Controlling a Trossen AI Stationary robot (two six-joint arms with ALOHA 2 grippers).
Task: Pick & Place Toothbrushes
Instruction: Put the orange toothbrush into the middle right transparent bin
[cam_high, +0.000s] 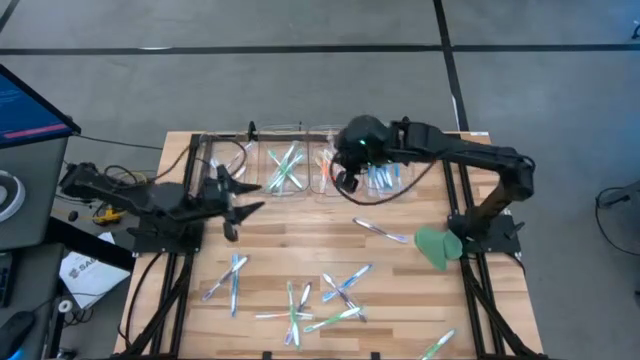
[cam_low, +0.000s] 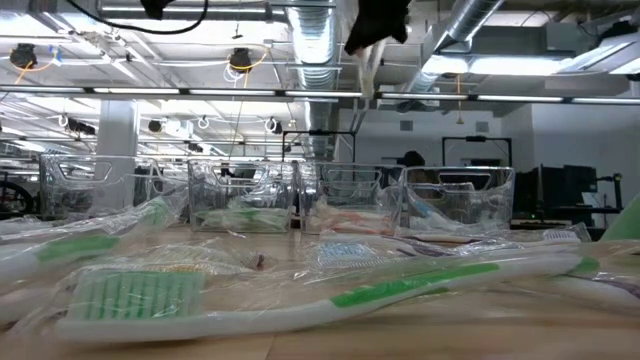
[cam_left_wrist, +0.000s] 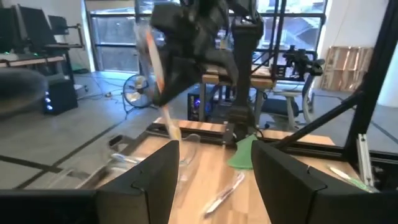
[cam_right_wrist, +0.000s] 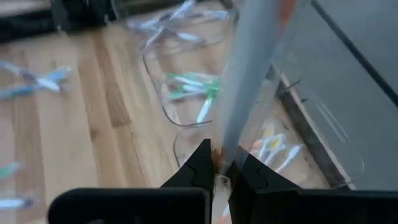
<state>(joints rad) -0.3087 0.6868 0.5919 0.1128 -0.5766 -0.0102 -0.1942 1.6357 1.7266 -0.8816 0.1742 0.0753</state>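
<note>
Toothbrushes (cam_high: 300, 305) lie scattered over the near half of the wooden table (cam_high: 300, 245), mostly toward six o'clock in my overhead view, with one more (cam_high: 382, 232) near the centre and one at the five o'clock corner (cam_high: 438, 345). Along the far edge, at twelve o'clock, I see a row of clear bins (cam_high: 290, 160); green-accented brushes sit in one, and blue ones show in the bin under the right arm. My right gripper (cam_right_wrist: 219, 171) hangs over those bins just right of twelve o'clock, its fingers pinched tight on a toothbrush (cam_right_wrist: 249, 81) with an orange accent, which sticks straight out from the fingertips above a bin holding orange brushes. My left gripper (cam_high: 240, 195) sits at about ten o'clock, above the table just in front of the leftmost bin, fingers (cam_left_wrist: 152, 180) spread apart and holding nothing. A flat green piece (cam_high: 437, 246) lies at three o'clock beside the right arm's base. From table height, a green-handled toothbrush in clear wrap (cam_low: 300, 300) fills the foreground.
</note>
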